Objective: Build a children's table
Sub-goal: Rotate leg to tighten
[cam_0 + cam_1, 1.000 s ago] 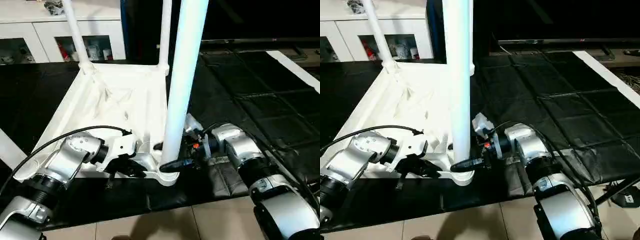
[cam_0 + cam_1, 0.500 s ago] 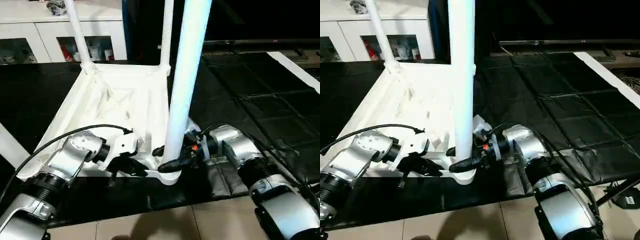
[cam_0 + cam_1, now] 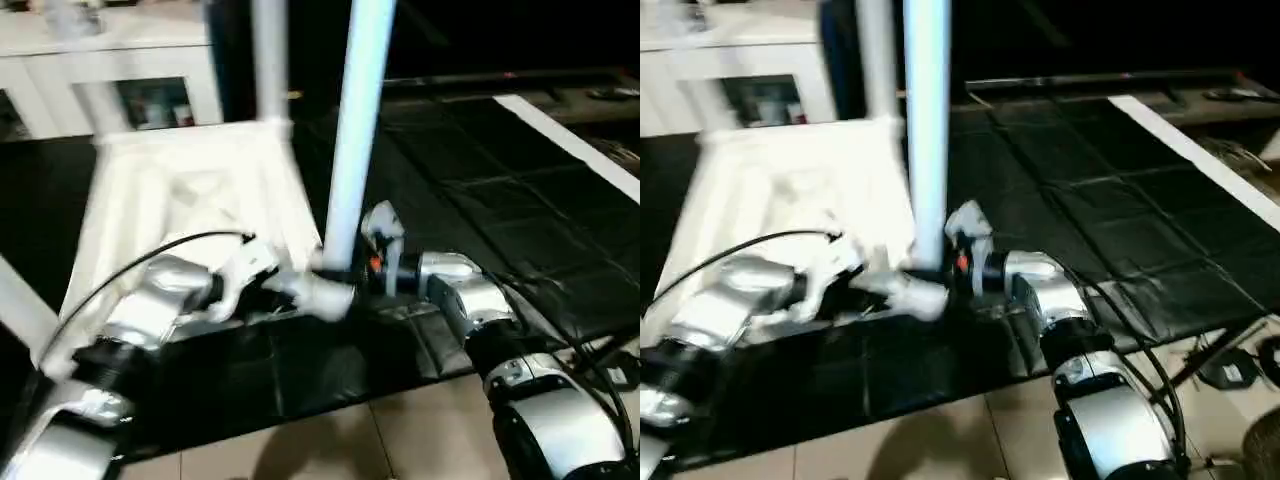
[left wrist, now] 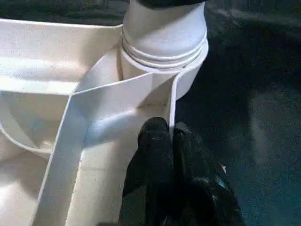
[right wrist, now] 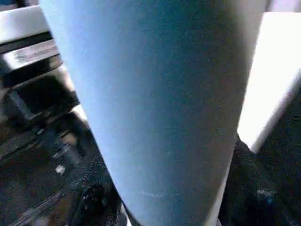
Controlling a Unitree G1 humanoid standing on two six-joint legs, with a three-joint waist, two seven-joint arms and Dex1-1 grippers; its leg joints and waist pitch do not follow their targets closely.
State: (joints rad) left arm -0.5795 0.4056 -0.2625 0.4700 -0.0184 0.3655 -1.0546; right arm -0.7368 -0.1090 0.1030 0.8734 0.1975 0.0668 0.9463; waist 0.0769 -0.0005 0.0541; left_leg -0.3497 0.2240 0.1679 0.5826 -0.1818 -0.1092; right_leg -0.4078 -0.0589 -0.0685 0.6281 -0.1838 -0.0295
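Left eye view and both wrist views: the children's table (image 3: pixel 190 190) is shown upside down on a black-covered work table (image 3: pixel 500 180), ribbed underside up, with legs already standing in the far corner sockets. A further leg (image 3: pixel 355 130) stands upright in the near corner socket (image 4: pixel 164 47).

Left gripper (image 4: pixel 164 136): the jaws are pressed together, pinching the rim wall of the tabletop just beside that socket.

Right gripper (image 3: pixel 345 272): it is placed at the base of the upright leg, and the leg's wall is seen very close in the right wrist view. Whether the jaws are clamped on the tube or merely set around it cannot be told.

Risks, as judged from this arrangement:
- The leg may be only partly seated; if support is withdrawn early, it could lean or lift out of the socket.
- A sideways pull at the leg's base could slide or tip the light tabletop, since it is held by the pinch on its rim wall alone.
- A tilted leg could bind in the socket instead of going home.
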